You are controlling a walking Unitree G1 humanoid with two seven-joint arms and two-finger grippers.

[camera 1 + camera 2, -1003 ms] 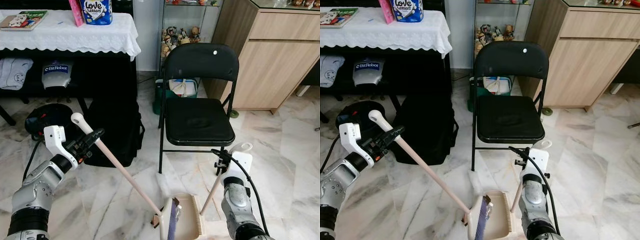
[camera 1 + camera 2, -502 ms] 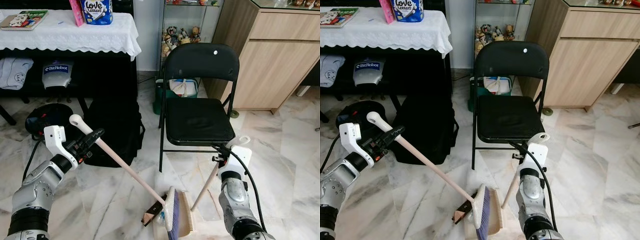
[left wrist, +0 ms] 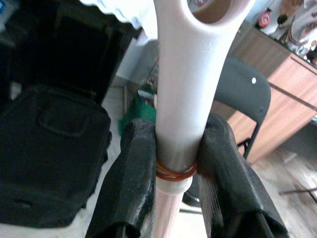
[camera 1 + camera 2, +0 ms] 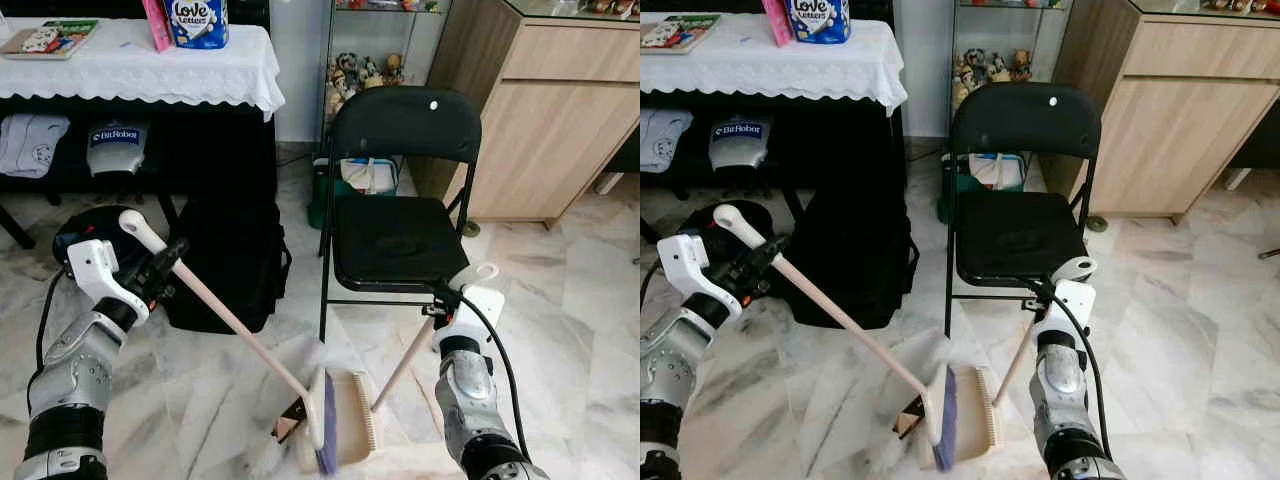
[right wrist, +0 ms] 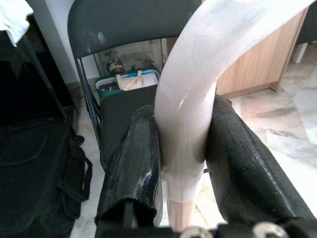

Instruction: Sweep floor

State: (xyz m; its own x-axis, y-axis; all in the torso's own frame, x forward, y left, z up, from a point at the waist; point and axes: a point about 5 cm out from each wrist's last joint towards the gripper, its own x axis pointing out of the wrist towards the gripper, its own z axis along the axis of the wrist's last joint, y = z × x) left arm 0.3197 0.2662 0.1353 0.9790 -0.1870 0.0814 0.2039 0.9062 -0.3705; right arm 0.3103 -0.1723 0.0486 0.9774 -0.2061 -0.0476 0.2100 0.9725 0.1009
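**A:** Left eye view, and the biggest thing in it is the black folding chair (image 4: 400, 190), standing on marble floor (image 4: 580, 290) with a black backpack (image 4: 225, 265) beside it under the cloth-covered table (image 4: 150, 65). In front of the chair is the action: the broom (image 4: 318, 415) has its head down at the mouth of the dustpan (image 4: 352, 420), touching it or very nearly.

**B:** And the grips?

**A:** The left gripper (image 4: 165, 262) is clenched on the top of the broom's pale handle; the right gripper (image 4: 447, 303) is clamped on the dustpan's long handle, just in front of the chair seat.

**B:** How far along would you say?

**A:** Mid-sweep, by my reading. There's a pale scrap, perhaps paper, on the floor by the broom head, so that patch isn't finished, and the rest of the floor is not yet covered.

**B:** Anything the wrist views add?

**A:** Yes: the left wrist view shows an orange band around the broom handle right between the fingers (image 3: 131, 173). The right wrist view shows the dustpan handle's curved white top pinched firmly.
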